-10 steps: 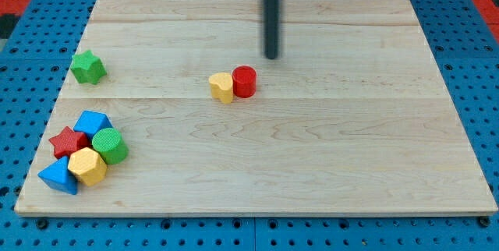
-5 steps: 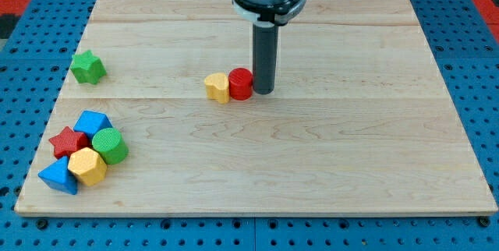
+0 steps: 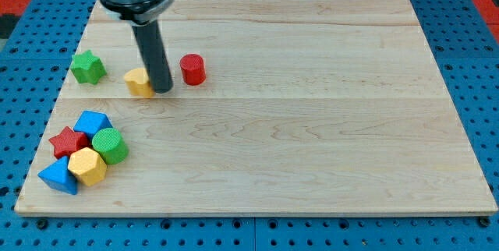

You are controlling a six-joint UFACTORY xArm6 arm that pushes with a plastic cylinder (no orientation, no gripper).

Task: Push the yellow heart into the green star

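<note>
Across the pale wooden bench (image 3: 312, 150), ringed by blue pegboard (image 3: 487, 87), I am standing my rod upright, my tip (image 3: 162, 90) seemingly touching the yellow heart (image 3: 138, 82) on its right, holding nothing. Near its left is sitting the green star (image 3: 87, 67); the red cylinder (image 3: 192, 70) is resting right of me.

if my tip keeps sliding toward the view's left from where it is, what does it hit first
My tip already sits against the view's right side of the yellow heart, so it meets that first; the green star lies further left, slightly higher.
</note>
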